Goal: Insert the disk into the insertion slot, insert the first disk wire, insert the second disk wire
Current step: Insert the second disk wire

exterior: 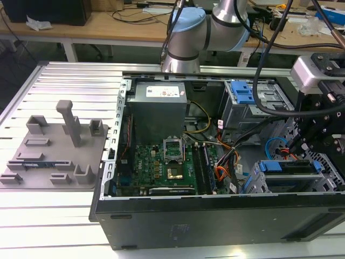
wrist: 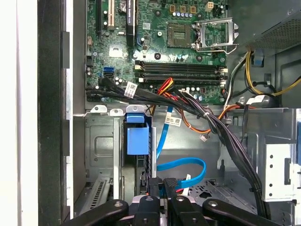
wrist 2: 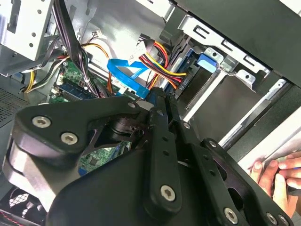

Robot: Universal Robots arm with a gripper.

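disk (exterior: 285, 166) looks seated in the insertion slot (exterior: 259, 186), gripper (wrist: 164, 186) pinched shut on a wire connector right at the drive, wiring seemingly unfinished.

- Gripper (wrist 2: 162, 101): matt black plastic-looking links, smooth, with bright metal screws.
- Insertion slot (exterior: 323, 175): light grey perforated sheet metal, dull finish.
- Disk (exterior: 285, 166): bright blue plastic carrier, slight sheen.
- Flat cable (wrist: 181, 167): glossy blue plastic.
- Motherboard (wrist: 160, 47): green lacquered board, semi-gloss.
- Power supply (exterior: 159, 110): grey brushed-looking metal.
- Table (exterior: 48, 216): ribbed, pale metal, satin.
- Fixture (exterior: 56, 148): matt grey plastic.
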